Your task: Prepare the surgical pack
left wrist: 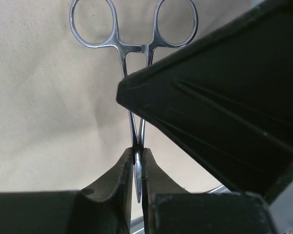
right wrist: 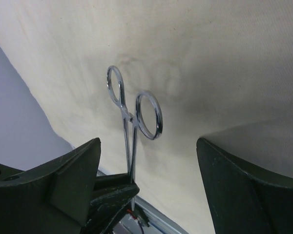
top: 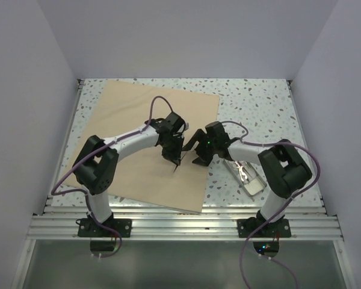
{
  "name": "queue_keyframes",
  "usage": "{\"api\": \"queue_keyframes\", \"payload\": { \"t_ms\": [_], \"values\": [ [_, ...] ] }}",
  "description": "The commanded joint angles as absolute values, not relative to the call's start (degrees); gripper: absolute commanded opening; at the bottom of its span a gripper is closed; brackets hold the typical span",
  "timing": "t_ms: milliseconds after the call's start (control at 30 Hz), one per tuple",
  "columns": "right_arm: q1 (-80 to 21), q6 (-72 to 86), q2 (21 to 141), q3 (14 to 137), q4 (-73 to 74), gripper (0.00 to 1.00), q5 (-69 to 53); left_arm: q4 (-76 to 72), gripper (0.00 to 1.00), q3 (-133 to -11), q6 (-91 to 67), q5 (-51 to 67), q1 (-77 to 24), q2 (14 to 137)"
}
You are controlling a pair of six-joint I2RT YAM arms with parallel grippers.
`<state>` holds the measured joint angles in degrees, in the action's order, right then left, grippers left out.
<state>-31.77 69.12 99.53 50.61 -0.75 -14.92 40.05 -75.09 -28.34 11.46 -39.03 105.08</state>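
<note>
The surgical pack wrap (top: 132,126) is a wide tan sheet lying flat on the left half of the table; it fills the background of the left wrist view (left wrist: 49,122) and the right wrist view (right wrist: 210,63). My left gripper (top: 174,158) (left wrist: 138,157) is shut on the tips of steel ring-handled forceps (left wrist: 132,48), holding them over the sheet with the rings pointing away. My right gripper (top: 195,152) (right wrist: 148,142) is open, right next to the left one. The forceps (right wrist: 134,114) hang between its spread fingers (right wrist: 73,170) without touching them.
A small shiny metal tray (top: 248,179) lies on the speckled table right of the sheet, beside the right arm, with something shiny in it. White walls enclose the table on three sides. A metal rail (top: 186,226) runs along the near edge.
</note>
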Motion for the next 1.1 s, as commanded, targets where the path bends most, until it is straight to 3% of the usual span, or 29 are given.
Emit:
{"api": "queue_keyframes", "payload": {
  "t_ms": [0,200,300,400,433,500,533,633,767,900,1067],
  "values": [
    [-32.34,71.19,101.77,53.08,-4.30,0.83,-16.26,38.23,0.00,-75.32,-28.39,14.06,-38.58,101.43],
    [-34.89,72.25,105.64,54.84,-7.47,0.73,-17.66,37.97,0.00,-75.76,-28.13,15.55,-38.50,101.34],
    [-35.16,72.25,106.61,55.63,-8.52,0.58,-18.54,38.06,0.00,-76.02,-27.69,15.91,-38.50,100.90],
    [-35.24,69.01,105.39,56.33,-7.57,0.33,-18.55,38.14,0.00,-75.68,-26.99,15.91,-38.23,100.03],
    [-35.16,67.95,105.03,56.95,-5.73,0.15,-18.37,37.88,0.00,-75.41,-26.81,16.08,-37.97,99.67],
    [-34.98,64.70,103.89,58.17,-2.75,0.01,-18.98,37.44,0.19,-74.36,-26.63,16.08,-36.75,98.00],
    [-34.63,63.38,103.36,58.88,-1.16,0.00,-19.16,37.35,0.24,-74.01,-26.37,16.43,-36.13,97.39],
    [-33.58,54.27,100.29,61.87,7.62,0.00,-16.97,37.18,0.58,-72.69,-25.40,16.44,-33.32,93.88],
    [-30.59,41.89,96.25,67.49,23.08,0.00,-11.45,37.88,0.78,-70.67,-23.30,15.65,-30.24,88.61],
    [-28.65,26.22,93.08,75.65,44.50,0.00,4.27,38.24,0.87,-68.03,-21.97,15.29,-28.83,85.17],
    [-28.39,12.93,89.65,72.78,52.11,0.00,20.46,36.13,0.87,-64.69,-22.24,16.08,-26.99,81.57]
  ]
}}
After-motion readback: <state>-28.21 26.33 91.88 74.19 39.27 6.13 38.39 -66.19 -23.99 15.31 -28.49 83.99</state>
